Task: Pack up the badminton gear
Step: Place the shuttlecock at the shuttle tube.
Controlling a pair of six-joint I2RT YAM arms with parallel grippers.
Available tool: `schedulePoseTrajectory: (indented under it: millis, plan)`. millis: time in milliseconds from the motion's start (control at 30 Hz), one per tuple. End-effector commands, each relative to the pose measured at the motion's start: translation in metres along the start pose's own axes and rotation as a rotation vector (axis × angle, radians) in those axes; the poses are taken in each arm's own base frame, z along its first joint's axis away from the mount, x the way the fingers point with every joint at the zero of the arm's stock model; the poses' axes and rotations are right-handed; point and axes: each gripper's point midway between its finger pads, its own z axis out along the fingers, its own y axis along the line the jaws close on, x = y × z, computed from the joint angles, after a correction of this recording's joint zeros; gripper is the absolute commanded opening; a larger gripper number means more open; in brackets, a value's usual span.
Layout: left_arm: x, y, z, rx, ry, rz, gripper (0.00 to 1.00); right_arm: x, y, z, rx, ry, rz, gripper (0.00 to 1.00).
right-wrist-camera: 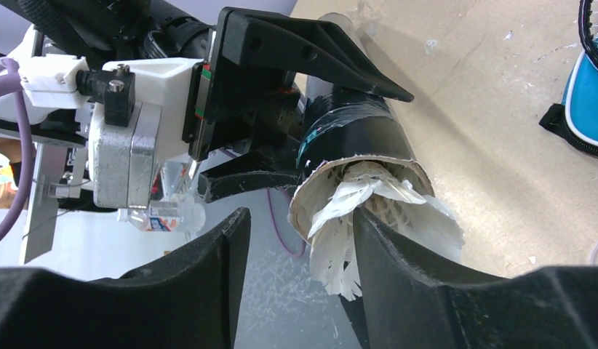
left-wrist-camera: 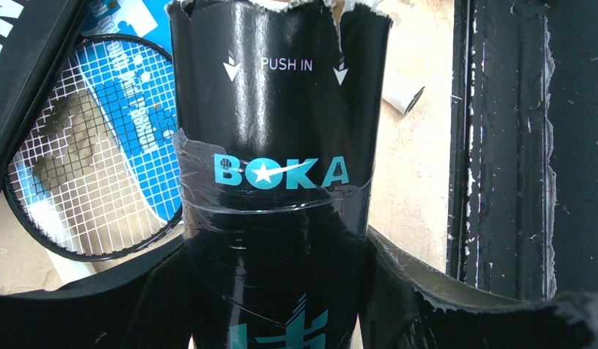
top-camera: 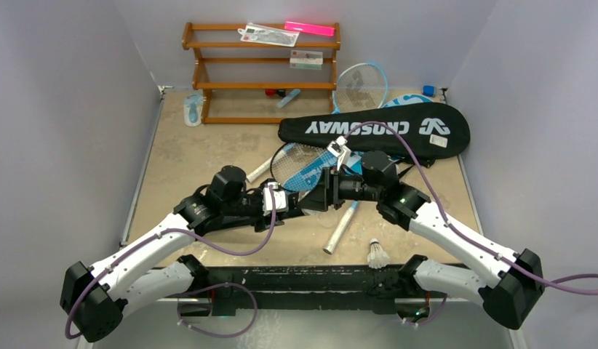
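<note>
Pale grey-lilac walls close in a tan table (top-camera: 194, 160) with a brown wooden rack (top-camera: 263, 73) standing at its far edge. Near the middle of the table the 2 arms meet nose to nose. The left gripper (left-wrist-camera: 274, 283) is clamped on the long black tube (left-wrist-camera: 274, 131), which lies between its 2 fingers with the torn open end and the words "PUSH IN" and "BOKA" pointing away from the wrist. The right gripper (right-wrist-camera: 303, 225) faces that open mouth, fingers standing apart, and 1 white feather shuttlecock (right-wrist-camera: 336, 240) sticks feathers-first out of the tube between them, not squeezed. A 2nd shuttlecock (top-camera: 378, 254) stands alone on the table near the front edge, just right of a white racket grip (top-camera: 342, 227). Behind the grippers lies the black racket (top-camera: 300, 161), its strung head resting over the blue racket cover (right-wrist-camera: 587, 94). The black "CROSSWAY" cover (top-camera: 376, 129) lies flat beyond, and the light-blue racket (top-camera: 361, 86) shows behind it, beside the rack
</note>
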Motion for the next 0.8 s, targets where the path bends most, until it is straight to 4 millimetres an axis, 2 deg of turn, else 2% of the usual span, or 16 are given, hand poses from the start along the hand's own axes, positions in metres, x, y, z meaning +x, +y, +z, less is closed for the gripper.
schedulePoseTrajectory:
  millis: [0,167,300,333,767]
  plan:
    - [-0.030,0.008,-0.008,-0.025,-0.080,0.030,0.50,-0.005,0.012,-0.007,-0.038,-0.045,-0.033,0.59]
    - [-0.033,0.005,-0.008,-0.013,-0.092,0.037,0.50,-0.002,0.015,-0.004,-0.075,-0.040,-0.018,0.75]
    - [-0.032,0.005,-0.008,-0.011,-0.091,0.036,0.50,0.000,0.019,0.001,-0.131,-0.027,0.005,0.93]
    - [-0.032,0.005,-0.008,-0.011,-0.091,0.035,0.50,0.001,0.020,0.003,-0.141,-0.025,0.010,0.95]
    - [-0.031,0.004,-0.005,-0.001,-0.087,0.030,0.50,0.009,0.031,0.029,-0.211,-0.011,0.029,0.98]
